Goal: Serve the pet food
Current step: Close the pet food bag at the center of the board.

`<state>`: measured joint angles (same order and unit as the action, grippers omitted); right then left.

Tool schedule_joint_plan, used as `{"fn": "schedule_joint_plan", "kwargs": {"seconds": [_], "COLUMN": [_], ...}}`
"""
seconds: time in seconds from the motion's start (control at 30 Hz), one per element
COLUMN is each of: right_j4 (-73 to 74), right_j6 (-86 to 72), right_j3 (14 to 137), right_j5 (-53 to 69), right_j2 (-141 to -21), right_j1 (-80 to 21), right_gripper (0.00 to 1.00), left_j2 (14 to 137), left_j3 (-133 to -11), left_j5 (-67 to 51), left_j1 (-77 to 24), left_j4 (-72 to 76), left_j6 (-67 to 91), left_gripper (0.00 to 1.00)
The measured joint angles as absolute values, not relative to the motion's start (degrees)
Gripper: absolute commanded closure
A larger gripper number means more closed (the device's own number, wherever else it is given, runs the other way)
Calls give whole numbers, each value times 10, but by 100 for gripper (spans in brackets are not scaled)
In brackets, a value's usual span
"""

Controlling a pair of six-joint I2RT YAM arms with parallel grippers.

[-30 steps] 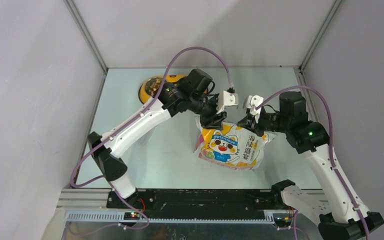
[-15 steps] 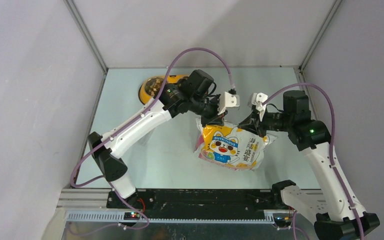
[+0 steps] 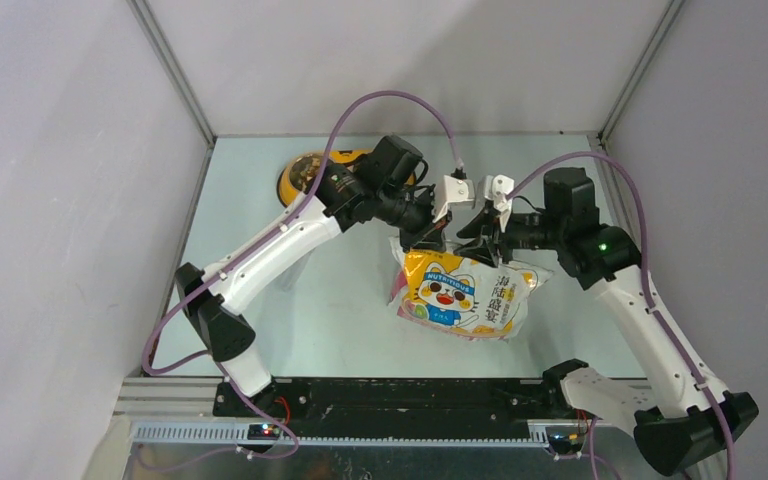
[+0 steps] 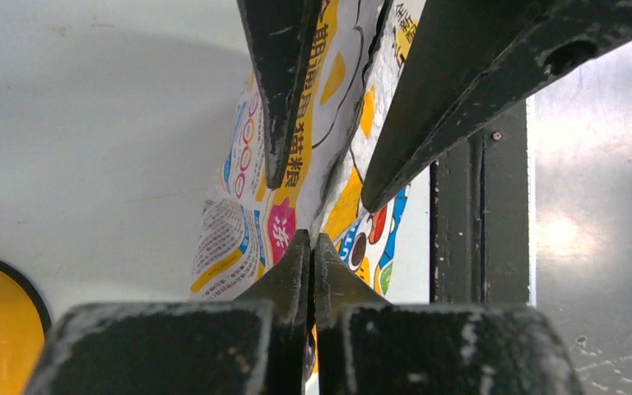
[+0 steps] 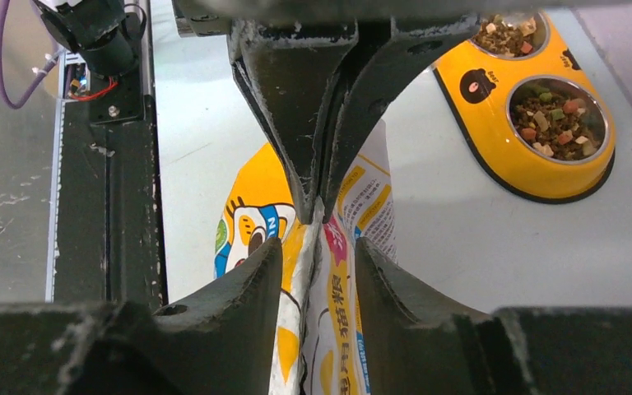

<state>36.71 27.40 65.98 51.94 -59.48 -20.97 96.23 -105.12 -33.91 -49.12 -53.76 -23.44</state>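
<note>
The pet food bag (image 3: 460, 295), glossy yellow and white with a cartoon cat, lies mid-table with its top edge raised. My left gripper (image 3: 428, 240) is shut on that top edge (image 4: 239, 239); its jaws (image 4: 313, 247) are pressed together over the folded film. My right gripper (image 3: 480, 236) faces it from the right and stands open (image 5: 317, 263), one finger on each side of the bag's edge (image 5: 247, 222), close to the left fingertips (image 5: 313, 206). Pet food (image 5: 555, 115) fills both bowls of the yellow feeder (image 5: 535, 177).
The yellow feeder (image 3: 305, 178) sits at the back left, partly hidden by the left arm. A black rail (image 4: 477, 222) runs along the table's near edge. Grey walls close in the back and both sides.
The left gripper closed on the bag's top edge. The right gripper opened and slid left along the edge, close to the left gripper.
</note>
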Motion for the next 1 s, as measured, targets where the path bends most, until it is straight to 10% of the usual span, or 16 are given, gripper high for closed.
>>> {"fn": "schedule_joint_plan", "kwargs": {"seconds": [0.43,0.73,1.0], "right_j4": [349,369,407], "right_j6": [289,306,319], "right_j3": [655,654,653], "right_j5": [482,452,433], "right_j2": [-590,-574,-562], "right_j1": [-238,-243,-235], "right_gripper": [95,63,100], "left_j2": [962,962,962], "left_j3": [-1051,-1051,-1051], "left_j5": [-351,-351,-349], "left_j1": [-489,-489,-489], "left_j4": [-540,-540,-535], "left_j6": [-215,-210,-210], "left_gripper": [100,100,100]}}
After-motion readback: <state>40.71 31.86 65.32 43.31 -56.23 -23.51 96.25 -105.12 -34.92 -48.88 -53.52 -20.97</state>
